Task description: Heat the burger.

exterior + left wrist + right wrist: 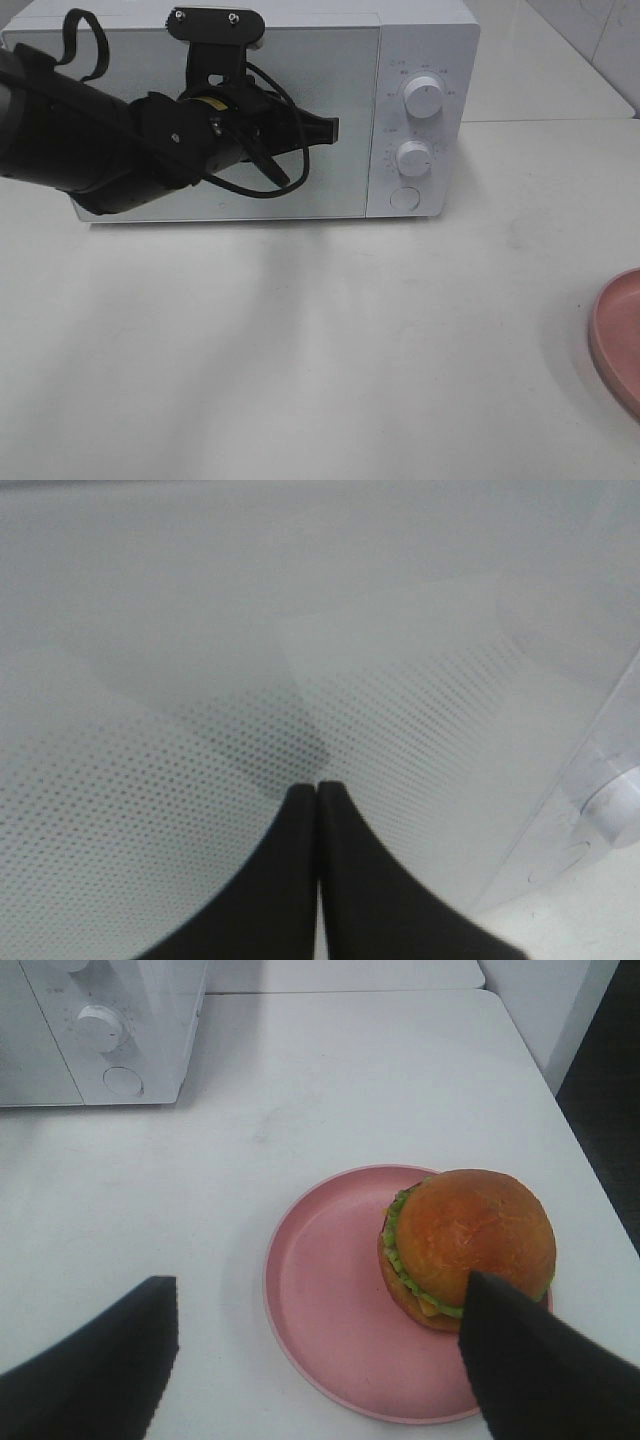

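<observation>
My left gripper point(318, 790) has its jaws clenched together on nothing, the tips pressed close to the dotted window of the microwave point(420, 40) door, which is closed; whether they actually touch the glass I can't tell from the wrist view. My right gripper point(320, 1360) hangs with jaws spread wide and empty above the table point(330, 1070), and the burger point(468, 1248) lies just ahead of them, closer to one finger than the other, sitting upright toward one side of the pink plate point(320, 1300). So the right arm is clearly the nearer one to the burger, well apart from the microwave; I judge the door has to open first.
</observation>
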You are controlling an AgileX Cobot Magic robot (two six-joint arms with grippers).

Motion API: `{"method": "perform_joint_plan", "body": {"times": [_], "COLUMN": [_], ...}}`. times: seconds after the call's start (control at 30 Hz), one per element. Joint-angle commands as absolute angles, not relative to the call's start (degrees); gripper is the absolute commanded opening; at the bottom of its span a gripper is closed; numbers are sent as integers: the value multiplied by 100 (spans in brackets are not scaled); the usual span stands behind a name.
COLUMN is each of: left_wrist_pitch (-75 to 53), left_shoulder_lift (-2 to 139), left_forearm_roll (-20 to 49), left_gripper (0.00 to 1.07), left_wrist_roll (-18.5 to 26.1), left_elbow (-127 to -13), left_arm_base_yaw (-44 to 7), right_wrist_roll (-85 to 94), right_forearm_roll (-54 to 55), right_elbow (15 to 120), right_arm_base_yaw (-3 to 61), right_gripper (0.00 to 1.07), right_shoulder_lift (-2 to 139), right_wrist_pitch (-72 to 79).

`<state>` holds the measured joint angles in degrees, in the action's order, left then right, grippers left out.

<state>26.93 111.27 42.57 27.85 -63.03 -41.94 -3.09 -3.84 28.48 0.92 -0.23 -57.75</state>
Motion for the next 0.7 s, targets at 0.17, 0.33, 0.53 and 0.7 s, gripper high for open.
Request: {"method": "perform_joint_plan", "body": {"times": [0.17, 0.33, 0.53, 0.7], "left_wrist_pitch": [2023, 1833, 665, -40], "left_shoulder_lift": [10640, 10107, 9465, 9179], "left_forearm_roll": [4354, 4463, 4675, 4532], "left_gripper": [0, 10, 100, 97], "left_wrist_roll": [3117, 3100, 3088, 3100], "left_elbow": [-5850, -5174, -4469, -4297], "left_arm_base_yaw": [-4246, -4303, -4291, -4291], "right_wrist_roll": [-235, -235, -235, -235], "right_forearm_roll": [-372, -372, -372, -372], "right_elbow": [2848, 2848, 2848, 2848], "right_arm_base_yaw": [74, 74, 74, 74], "right_gripper": [75, 75, 75, 75], "right_shoulder_lift": [-178, -178, -178, -178], "right_wrist_pitch": [-5712, -5712, -5712, -5712]}}
